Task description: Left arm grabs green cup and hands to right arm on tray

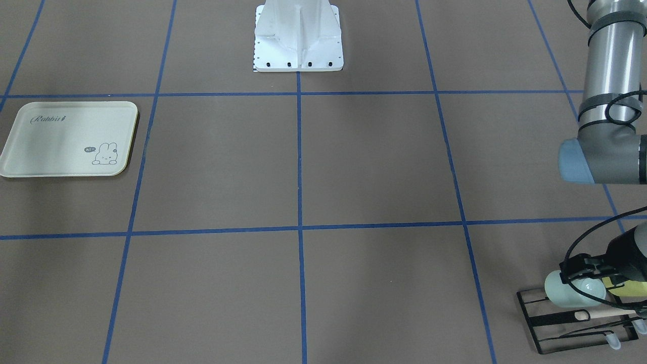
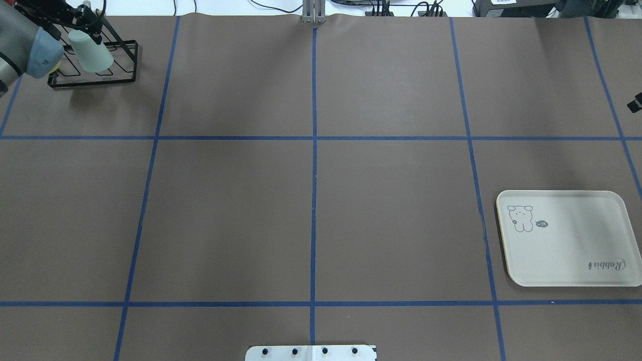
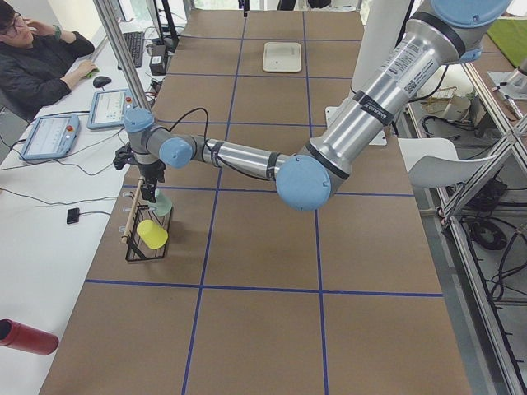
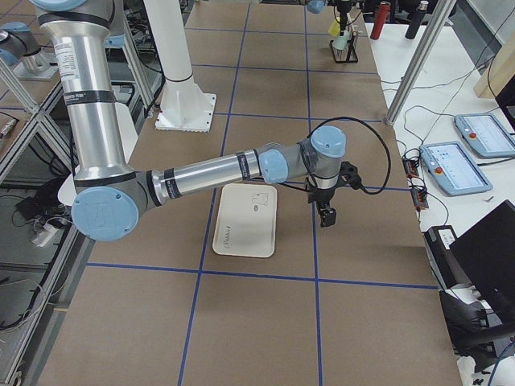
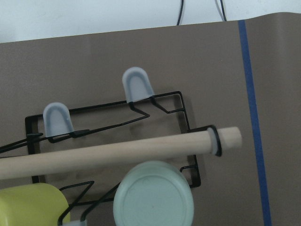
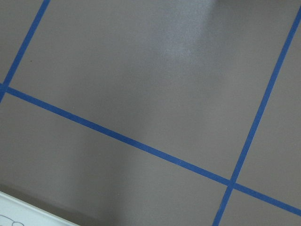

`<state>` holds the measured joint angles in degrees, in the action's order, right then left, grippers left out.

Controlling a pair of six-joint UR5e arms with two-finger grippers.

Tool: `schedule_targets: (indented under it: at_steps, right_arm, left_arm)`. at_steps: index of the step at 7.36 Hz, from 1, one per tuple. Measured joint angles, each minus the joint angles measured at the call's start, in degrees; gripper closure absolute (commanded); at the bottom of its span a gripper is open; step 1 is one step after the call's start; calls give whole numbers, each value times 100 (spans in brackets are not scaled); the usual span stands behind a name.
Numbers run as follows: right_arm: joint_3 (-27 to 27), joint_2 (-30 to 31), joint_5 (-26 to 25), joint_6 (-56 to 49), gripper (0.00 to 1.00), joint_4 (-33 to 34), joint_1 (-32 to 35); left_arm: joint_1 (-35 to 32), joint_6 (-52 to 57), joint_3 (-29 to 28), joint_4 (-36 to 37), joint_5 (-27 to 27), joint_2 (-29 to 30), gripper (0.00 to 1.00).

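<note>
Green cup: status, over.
Left gripper at green cup, grip unclear. Cup tilted on black wire rack, yellow cup and wooden rod alongside. Right gripper beside tray, open.

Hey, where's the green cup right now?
In the overhead view the green cup is at the table's far left corner, sitting on the black rack right next to the yellow cup.

Brown table fills the overhead view, and blue tape lines cut it into big squares. On the robot's right, the cream tray lies flat inside one square, its near edge close to a tape line. Far left corner, the black wire rack stands on the surface. The white base plate sits at the robot's edge, right on the centre line.
</note>
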<state>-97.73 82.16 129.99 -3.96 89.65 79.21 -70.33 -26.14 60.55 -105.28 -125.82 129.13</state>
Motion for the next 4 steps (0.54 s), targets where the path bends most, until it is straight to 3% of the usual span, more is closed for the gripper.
schedule_targets:
  at_steps: [4]
  right_arm:
    - [4,2,0,-6,0,0,-2]
  left_arm:
    - [53,21,-224,-55,14,60,2]
